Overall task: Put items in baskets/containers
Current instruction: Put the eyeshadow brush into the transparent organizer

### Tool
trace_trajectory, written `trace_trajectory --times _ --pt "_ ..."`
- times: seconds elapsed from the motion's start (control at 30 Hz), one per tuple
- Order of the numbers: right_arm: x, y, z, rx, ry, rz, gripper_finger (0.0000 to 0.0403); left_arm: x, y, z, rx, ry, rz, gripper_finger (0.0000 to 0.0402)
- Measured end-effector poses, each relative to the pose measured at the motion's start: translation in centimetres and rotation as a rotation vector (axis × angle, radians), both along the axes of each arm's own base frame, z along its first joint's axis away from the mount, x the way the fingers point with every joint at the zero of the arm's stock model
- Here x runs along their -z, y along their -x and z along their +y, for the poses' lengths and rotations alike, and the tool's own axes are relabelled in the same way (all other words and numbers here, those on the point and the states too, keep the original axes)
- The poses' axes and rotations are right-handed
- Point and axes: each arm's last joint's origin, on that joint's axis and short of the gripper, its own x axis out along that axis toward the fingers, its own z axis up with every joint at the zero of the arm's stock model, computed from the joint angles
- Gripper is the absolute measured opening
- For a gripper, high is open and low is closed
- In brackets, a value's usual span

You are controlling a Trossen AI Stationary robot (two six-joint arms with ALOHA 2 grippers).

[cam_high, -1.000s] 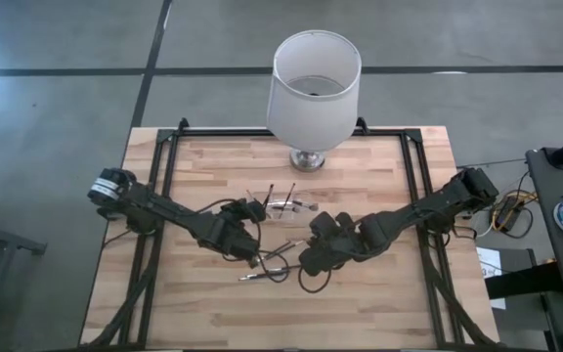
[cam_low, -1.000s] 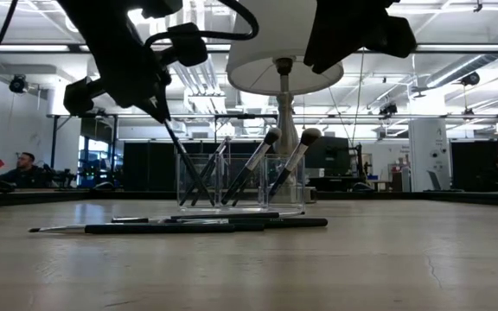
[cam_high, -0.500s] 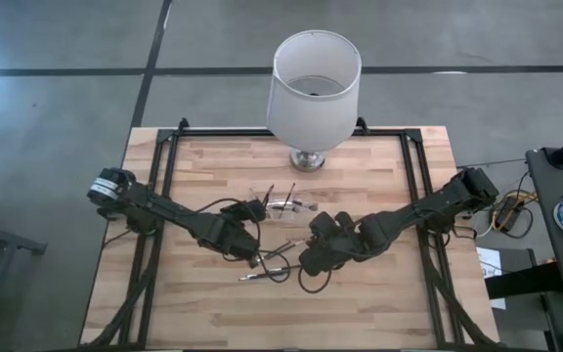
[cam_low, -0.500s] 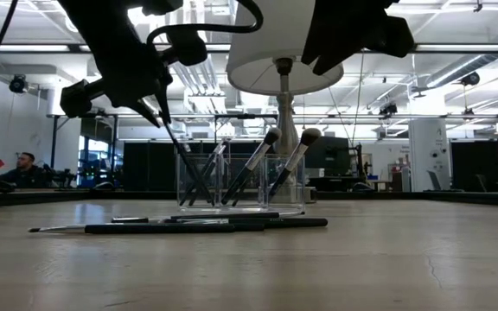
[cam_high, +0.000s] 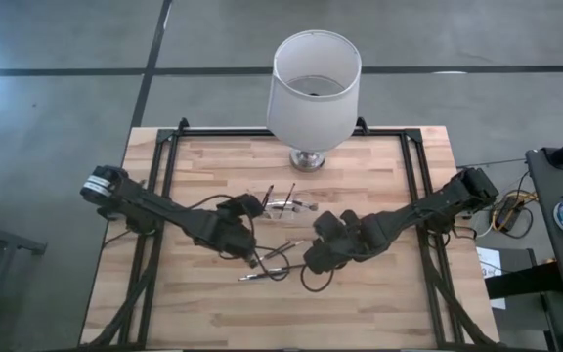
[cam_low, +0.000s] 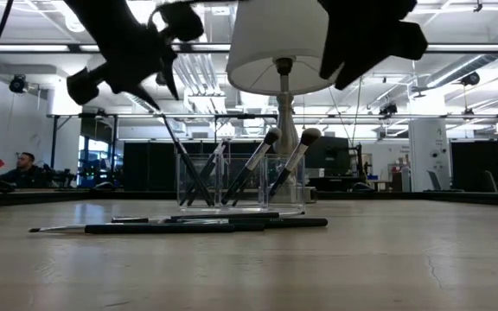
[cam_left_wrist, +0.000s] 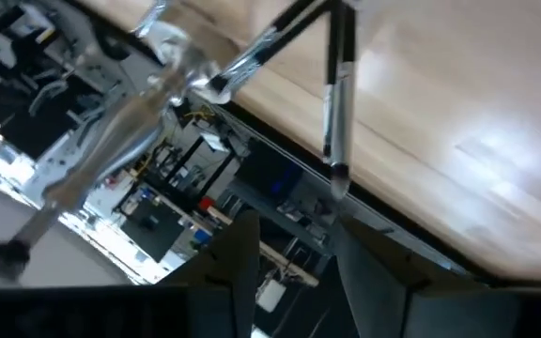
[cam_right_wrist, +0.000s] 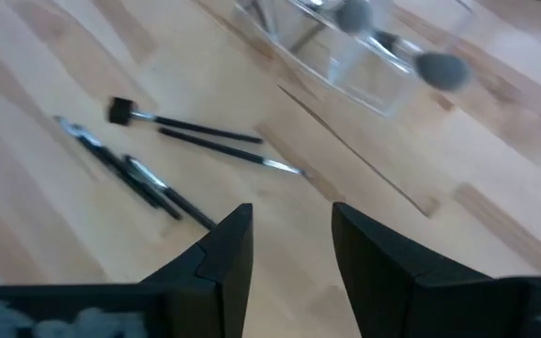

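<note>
both arms hover mid-frame over the tabletop (cam_high: 360, 293); left gripper (cam_left_wrist: 289, 246) and right gripper (cam_right_wrist: 289, 235) fingers spread, empty; brushes (cam_low: 258, 168) stand in the clear holder (cam_low: 232, 183).

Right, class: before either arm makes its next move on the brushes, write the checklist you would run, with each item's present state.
1. Clear holder upright on the table: ok.
2. Brushes standing in the holder lean inside it, none tipped out: ok.
3. Loose brushes lie flat on the wood, nothing on top of them: ok.
4. Right claw open and empty, above the loose brushes: ok.
5. Left claw open and empty, free of the brush near the holder: ok.
6. Lamp stands behind the holder, clear of both arms: ok.
</note>
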Motion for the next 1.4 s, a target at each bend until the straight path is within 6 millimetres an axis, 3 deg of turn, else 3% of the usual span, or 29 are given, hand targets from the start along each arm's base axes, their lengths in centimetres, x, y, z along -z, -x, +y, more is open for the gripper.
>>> trace_trajectory --times 0.27,0.4,0.53,0.67,0.83,0.97,1.17,1.23,1.3,1.4 --pt "0.7 0.9 -0.2 0.004 -0.029 0.090 0.0141 -3.9 2.6 -0.1 -0.099 0.151 -0.337 0.0133" --pt "1.6 0.8 0.9 -0.177 -0.044 0.100 0.0138 -5.9 4.7 -1.1 -0.083 0.281 -0.468 0.0133" --pt "3.1 -1.0 2.9 -0.521 -0.081 0.068 0.0131 -6.9 6.6 -2.7 -0.026 0.553 -0.449 0.0133" --pt "5.8 -2.9 3.1 -0.594 -0.062 0.136 0.0123 -7.2 7.4 -4.0 -0.290 0.953 -0.619 0.0133" --pt "7.3 -5.9 2.2 -0.587 -0.039 0.142 0.0110 -6.7 8.0 -4.9 -0.706 1.215 -0.823 0.0133" --pt "7.5 -8.0 1.2 -0.630 -0.032 0.137 0.0093 -5.6 8.8 -5.9 -0.851 1.282 -0.913 0.0133" --pt "8.5 -8.2 1.0 -0.668 -0.033 0.196 0.0067 -3.9 8.8 -6.7 -1.083 1.490 -1.162 0.0133" --pt "8.6 -7.9 1.2 -0.671 -0.037 0.206 0.0062 -2.9 8.1 -7.3 -1.038 1.601 -1.145 0.0133" --pt "8.6 -7.9 1.3 -0.674 -0.035 0.209 0.0059 -1.8 7.3 -8.2 -0.846 1.657 -1.076 0.0133" --pt "8.6 -7.8 1.6 -0.681 -0.043 0.208 0.0059 0.4 6.6 -9.0 -0.540 1.596 -0.985 0.0128"
